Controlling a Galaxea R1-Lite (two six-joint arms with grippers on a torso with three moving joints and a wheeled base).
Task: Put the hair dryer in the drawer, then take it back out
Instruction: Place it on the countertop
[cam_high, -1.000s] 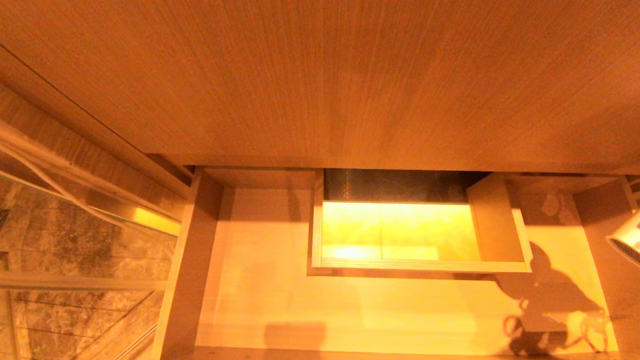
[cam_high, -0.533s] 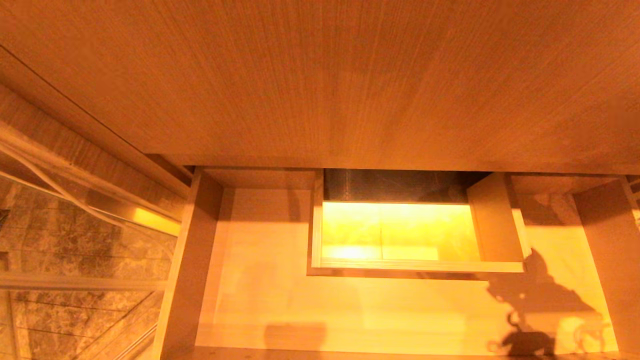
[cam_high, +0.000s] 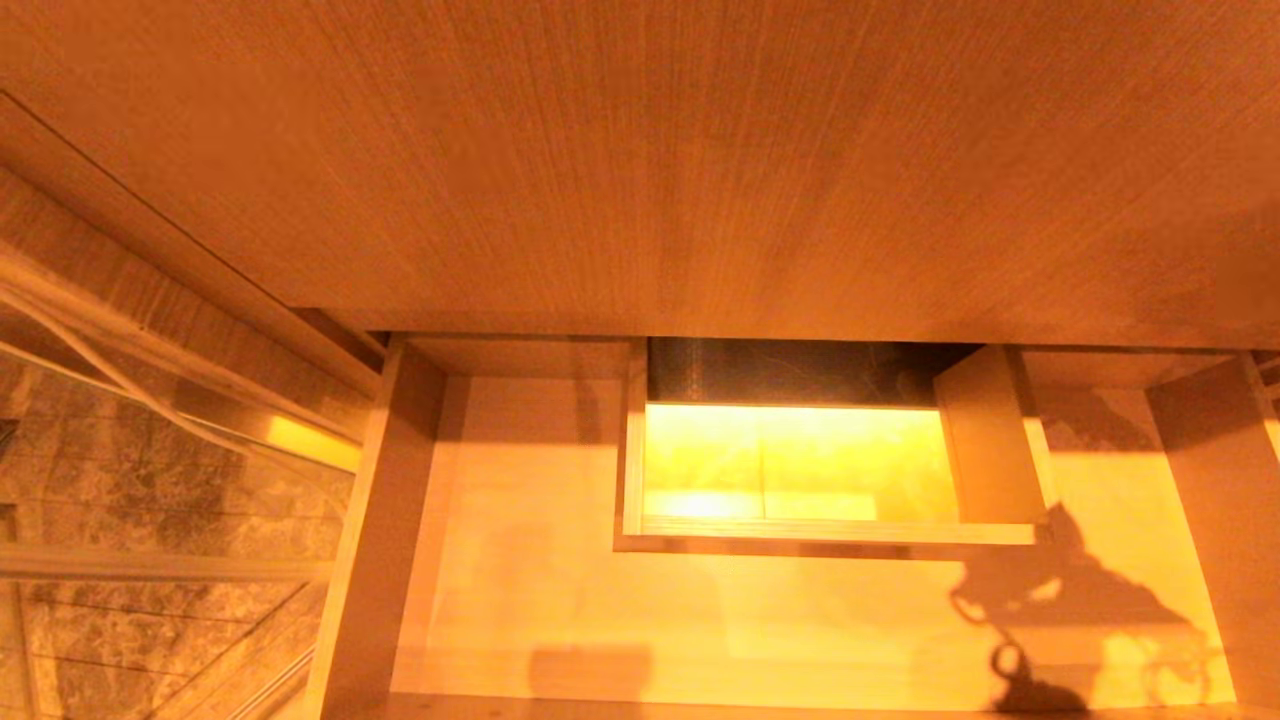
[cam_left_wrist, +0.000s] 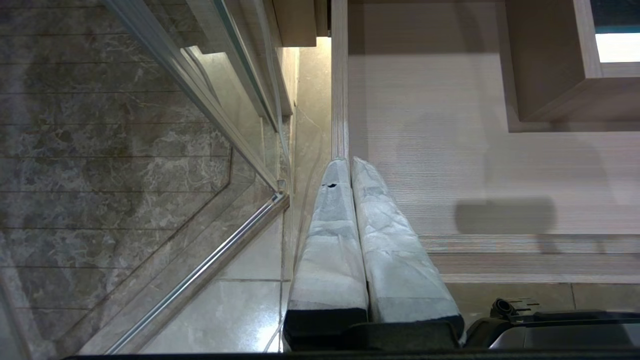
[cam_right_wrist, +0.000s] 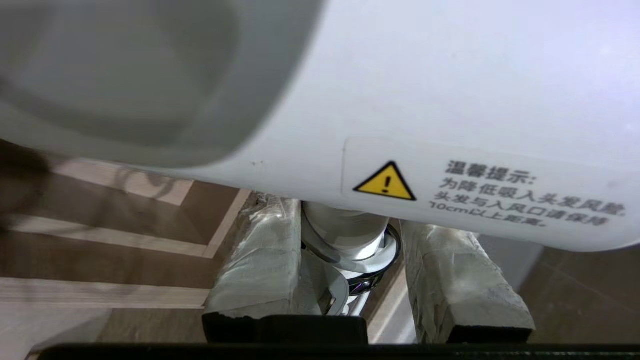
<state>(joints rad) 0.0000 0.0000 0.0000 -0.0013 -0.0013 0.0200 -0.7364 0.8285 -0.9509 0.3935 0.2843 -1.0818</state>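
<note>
Off the head view's right edge: white plastic hair dryer clamped at its handle between right gripper fingers. Wide light wood-grain drawer pulled open, bare. Left gripper fingers closed, parked.

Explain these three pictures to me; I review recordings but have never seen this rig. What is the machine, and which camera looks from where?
This is a wheeled robot with two arms. The head camera looks down into an open wooden drawer with a boxed cutout; neither arm shows there, only a shadow at the drawer's right. The left wrist camera sits behind the left gripper, whose padded fingers are pressed together, empty, over the drawer's left edge. The right wrist camera shows the right gripper closed on the handle of a white hair dryer.
</note>
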